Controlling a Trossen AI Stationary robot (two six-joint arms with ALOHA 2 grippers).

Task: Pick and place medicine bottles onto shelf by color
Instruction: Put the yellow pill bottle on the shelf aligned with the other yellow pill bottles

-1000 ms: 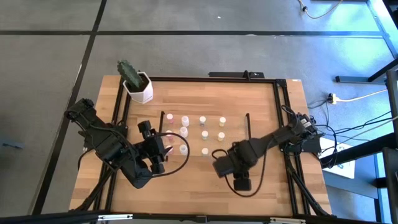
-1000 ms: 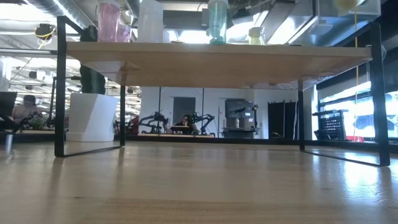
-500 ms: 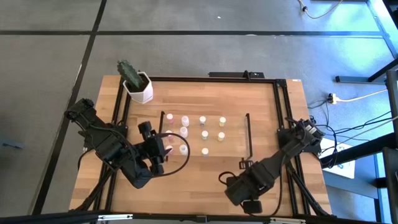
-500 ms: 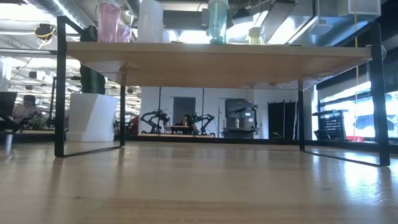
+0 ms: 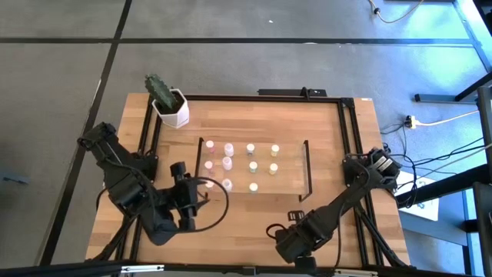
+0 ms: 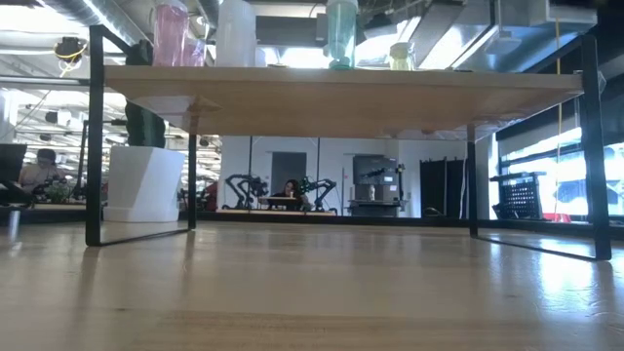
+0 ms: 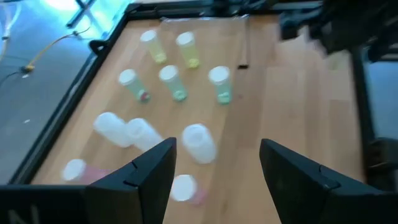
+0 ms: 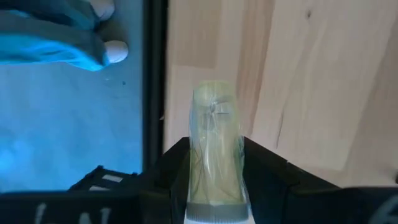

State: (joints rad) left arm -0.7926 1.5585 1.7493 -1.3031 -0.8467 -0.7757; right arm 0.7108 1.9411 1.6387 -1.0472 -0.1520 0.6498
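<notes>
The shelf (image 5: 288, 178), a light-wood board with black end frames, stands mid-table. On it stand small capped medicine bottles: pink (image 5: 227, 162), pale green (image 5: 251, 165) and yellow (image 5: 274, 168). They also show in the left wrist view (image 7: 168, 81) and along the shelf top in the low view (image 6: 341, 34). My left gripper (image 5: 187, 201) is open and empty (image 7: 217, 155), by the shelf's near left corner. My right gripper (image 5: 292, 235) is near the table's near edge, shut on a pale yellow-green bottle (image 8: 214, 143). My right gripper pinches the bottle's round sides (image 8: 200, 167) between its two fingers (image 8: 261, 169). The bottle lies along the fingers, its pale cap (image 8: 217, 214) toward the wrist and its base pointing outward. It is held clear, above the table's wood near the black edge rail.
A white hexagonal pot with a cactus (image 5: 171, 106) stands at the far left corner, also in the low view (image 6: 144, 180). Black frame rails (image 5: 350, 138) run along the table's edges. Bare wood lies in front of the shelf. People sit in the room beyond.
My right gripper has drawn back from the shelf's near right side toward the table's near edge. My left gripper has pulled back a little from the shelf toward the near edge. The bottles on the shelf have stayed in place.
</notes>
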